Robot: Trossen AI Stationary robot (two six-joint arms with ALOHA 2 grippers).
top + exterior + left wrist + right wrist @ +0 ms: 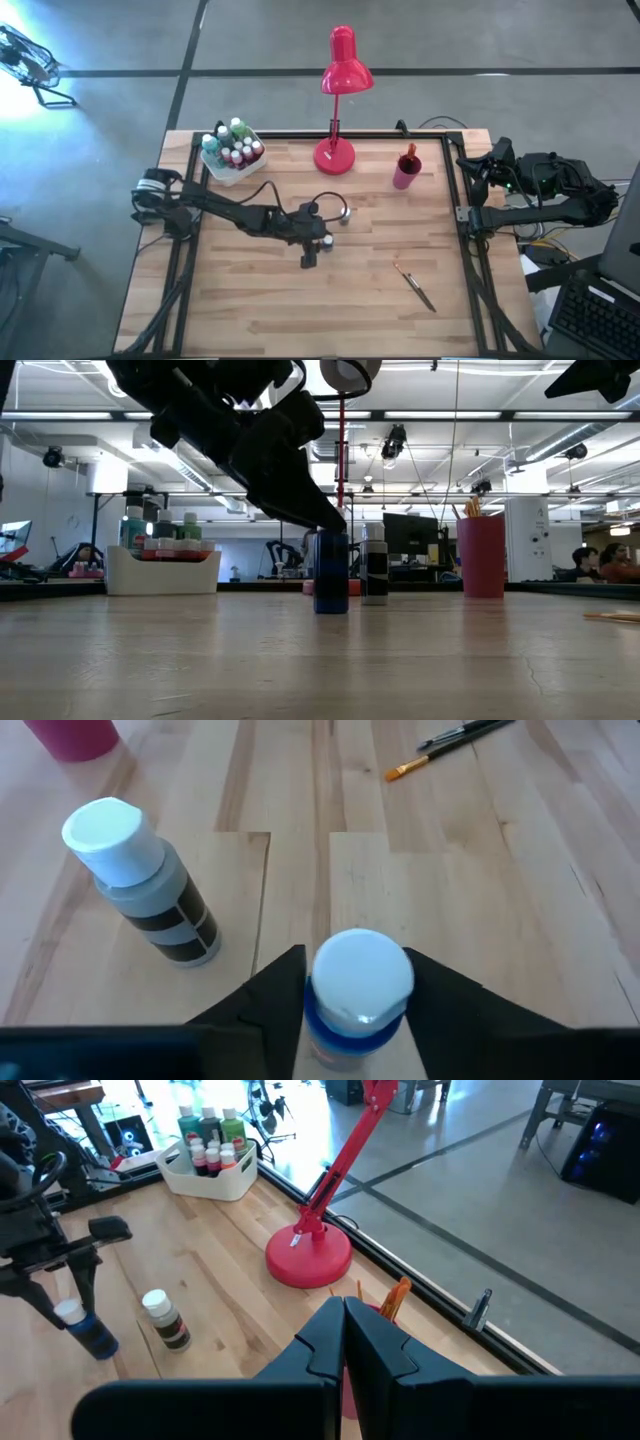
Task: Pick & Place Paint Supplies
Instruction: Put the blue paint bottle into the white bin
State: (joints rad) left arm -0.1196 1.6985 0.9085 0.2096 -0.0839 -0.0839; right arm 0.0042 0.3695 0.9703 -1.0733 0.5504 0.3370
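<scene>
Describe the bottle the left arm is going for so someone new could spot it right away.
Find the red desk lamp at the table's far edge, then look toward the table's middle, where two small white-capped bottles stand. It is the blue bottle between the jaws of the left gripper; its neighbour, the grey bottle, wears a dark label.
</scene>
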